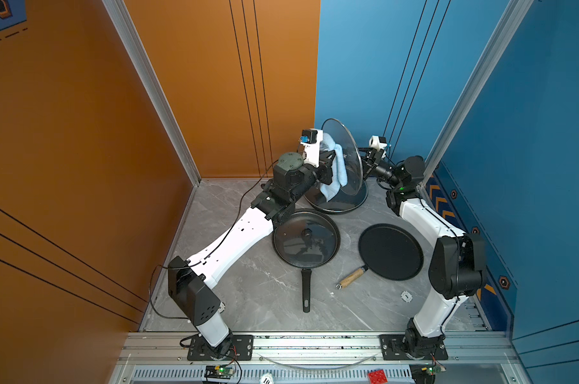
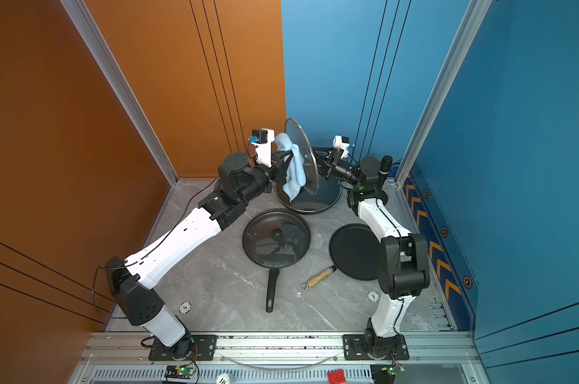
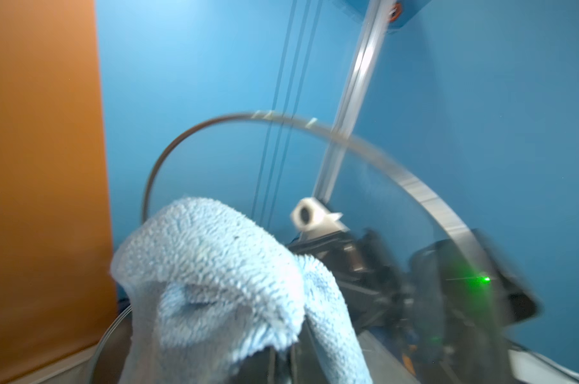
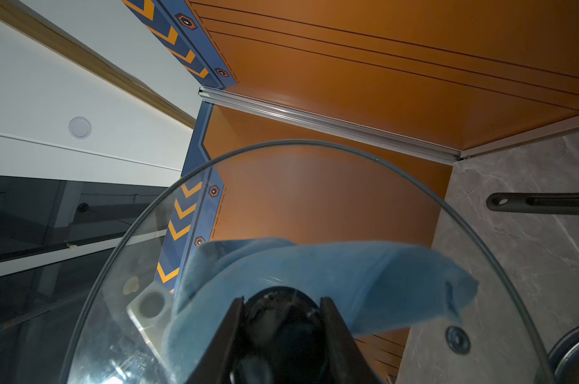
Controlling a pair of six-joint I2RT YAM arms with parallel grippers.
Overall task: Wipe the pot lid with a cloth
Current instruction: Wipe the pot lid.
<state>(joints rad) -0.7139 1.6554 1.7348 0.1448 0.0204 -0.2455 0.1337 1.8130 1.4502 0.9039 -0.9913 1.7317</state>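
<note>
Glass pot lid (image 1: 349, 156), stood on edge in the air, its knob (image 4: 283, 332) clamped between the closed fingers of the right gripper (image 4: 281, 319); light-blue cloth (image 1: 337, 168), bunched and pinched tight in the left gripper (image 1: 330, 161), lying against the lid's opposite face; dark pot (image 1: 334, 208) beneath the lid.

In both top views you are looking down from high over the near edge, facing the back wall where its orange half (image 1: 215, 83) is meeting its blue half (image 1: 364, 66), the whole bench (image 1: 264, 299) fitting in. Your left wrist camera is sitting right behind the cloth (image 3: 215, 266), facing the pot lid (image 3: 421, 194). Your right wrist camera is peering back through that lid from close up. Both wrist views are sharing lid and cloth.
</note>
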